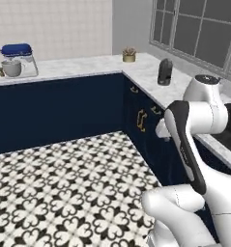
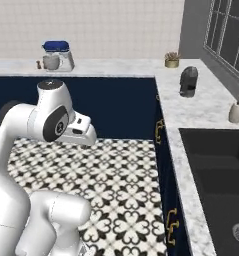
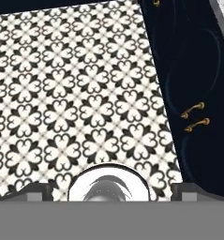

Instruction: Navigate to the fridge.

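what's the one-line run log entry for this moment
phase: driving to fridge | facing: counter corner, mixer | arm: folded over tiled floor | gripper: holds nothing

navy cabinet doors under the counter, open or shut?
Shut. The navy cabinet doors sit flush with the fronts beside them in both base views, gold handles flat against them; the hand view shows closed fronts too.
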Motion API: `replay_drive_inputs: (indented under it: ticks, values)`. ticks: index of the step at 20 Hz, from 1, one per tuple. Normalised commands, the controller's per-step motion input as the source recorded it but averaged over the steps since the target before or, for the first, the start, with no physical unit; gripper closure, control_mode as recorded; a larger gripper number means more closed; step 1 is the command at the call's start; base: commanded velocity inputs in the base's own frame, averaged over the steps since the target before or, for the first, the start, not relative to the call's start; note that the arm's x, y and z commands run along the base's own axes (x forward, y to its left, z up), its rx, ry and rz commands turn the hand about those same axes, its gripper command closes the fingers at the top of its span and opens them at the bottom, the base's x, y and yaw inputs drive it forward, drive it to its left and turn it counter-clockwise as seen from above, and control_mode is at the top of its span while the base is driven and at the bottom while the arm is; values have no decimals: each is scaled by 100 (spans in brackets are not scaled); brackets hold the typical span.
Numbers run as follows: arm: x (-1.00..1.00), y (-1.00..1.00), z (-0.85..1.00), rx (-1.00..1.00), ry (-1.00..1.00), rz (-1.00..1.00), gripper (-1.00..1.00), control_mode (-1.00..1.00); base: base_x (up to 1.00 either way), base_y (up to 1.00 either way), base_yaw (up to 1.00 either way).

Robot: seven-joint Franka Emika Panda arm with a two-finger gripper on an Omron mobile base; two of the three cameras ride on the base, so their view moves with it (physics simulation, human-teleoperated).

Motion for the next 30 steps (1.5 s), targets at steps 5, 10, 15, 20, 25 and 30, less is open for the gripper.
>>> replay_drive_inputs:
  ticks: [5,10,15,20,25,30]
  values:
    - [0,0,0,0,0,0,-100,100,36,54,73]
    - [0,0,0,0,0,0,-100,100,41,62,70]
    - [0,0,0,0,0,0,-100,100,68,72,61]
    - [0,0,0,0,0,0,-100,100,93,69,54]
    - [0,0,0,0,0,0,-100,100,91,72,53]
    - [0,0,0,0,0,0,-100,100,92,84,49]
